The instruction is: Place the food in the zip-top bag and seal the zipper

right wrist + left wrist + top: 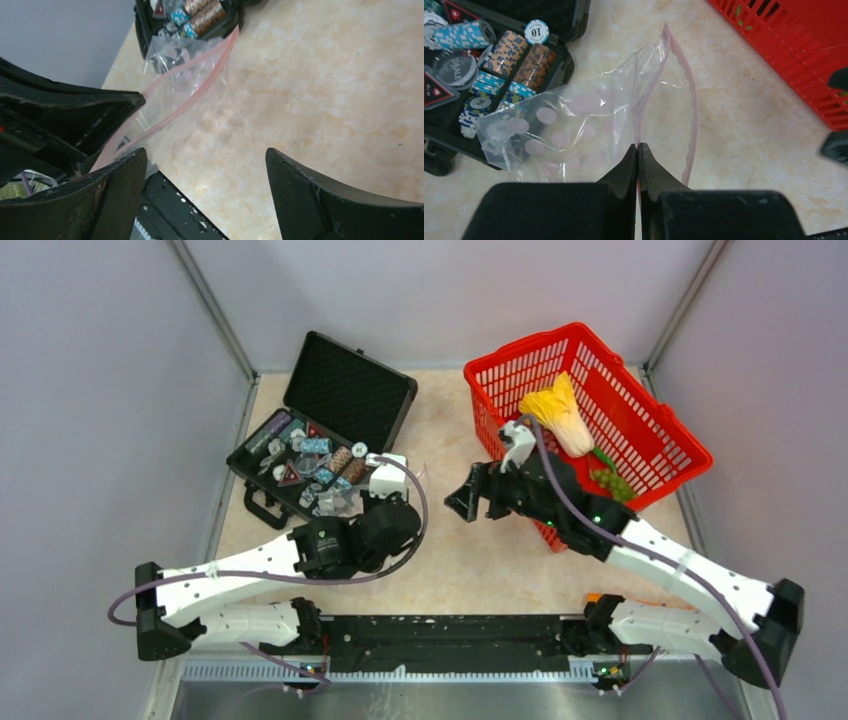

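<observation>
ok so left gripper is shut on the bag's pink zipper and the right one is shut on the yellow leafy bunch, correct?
No: the right wrist view shows the right gripper open and empty; the yellow leafy bunch lies in the red basket. The left gripper is shut on the zipper.

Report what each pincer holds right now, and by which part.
The left pincer is shut on the zip-top bag, pinching one lip of its pink zipper near the mouth's middle. The right pincer is open and holds nothing.
</observation>
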